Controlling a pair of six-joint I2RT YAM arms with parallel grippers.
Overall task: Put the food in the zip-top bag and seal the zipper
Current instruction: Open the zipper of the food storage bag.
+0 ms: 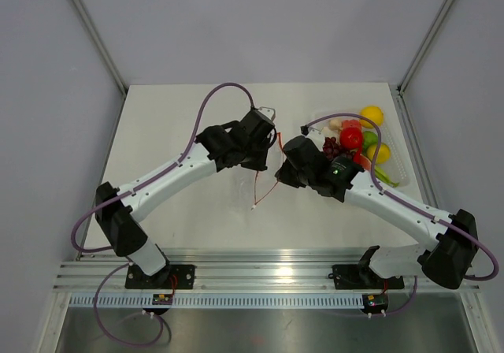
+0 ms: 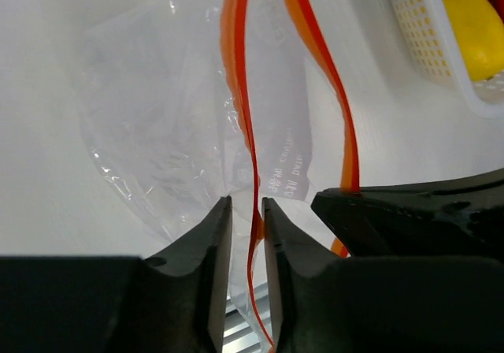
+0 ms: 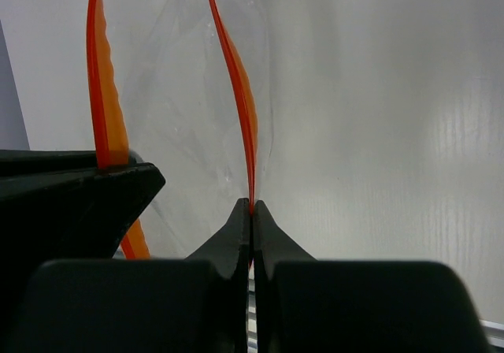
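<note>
The clear zip-top bag (image 2: 157, 117) hangs between my two grippers, mouth held up. Its red-orange zipper (image 2: 240, 77) splits into two strips. My left gripper (image 2: 246, 203) is slightly open, with one strip and bag film running loose between its jaws. My right gripper (image 3: 252, 203) is shut on the other strip (image 3: 236, 93). In the top view the left gripper (image 1: 270, 154) and right gripper (image 1: 282, 172) sit close together at the table's middle, the zipper (image 1: 266, 189) dangling below. The food, a lemon (image 1: 372, 115), red fruit (image 1: 351, 137) and grapes (image 1: 331, 146), lies in the tray.
The white perforated tray (image 1: 402, 176) stands at the back right, just behind my right arm; its wall (image 2: 417, 38) and a lemon (image 2: 468, 26) show in the left wrist view. Purple cables loop over both arms. Grey walls enclose the table.
</note>
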